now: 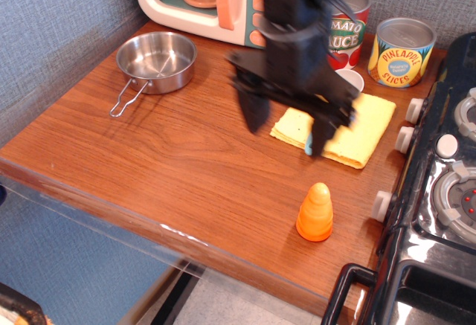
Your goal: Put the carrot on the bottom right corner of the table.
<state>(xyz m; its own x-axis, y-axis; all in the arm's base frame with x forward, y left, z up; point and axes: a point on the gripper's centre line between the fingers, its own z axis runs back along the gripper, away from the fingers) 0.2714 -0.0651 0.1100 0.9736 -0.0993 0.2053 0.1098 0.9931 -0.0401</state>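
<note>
A brown wood-grain table [178, 154] fills most of the view, its rounded front edge running along the lower left. A black toy stove [439, 213] butts against its right side, knobs facing the table. At the back stands a toy microwave [201, 1] in cream, teal and salmon. The black robot arm [297, 13], blurred, reaches in from the top, and its pincer [286, 128] hangs above the middle of the table with its 2 fingers spread wide and nothing between them. A yellow cloth [364, 128] lies flat behind it, near the stove. A steel pan [156, 57] with a wire handle sits at the back left. 2 tin cans stand at the rear right: a tomato can [348, 27], partly hidden by the arm, and a pineapple can [401, 51] beside it. The carrot [315, 213] stands upright near the front right corner of the table, close to the stove, well apart from the pincer.
</note>
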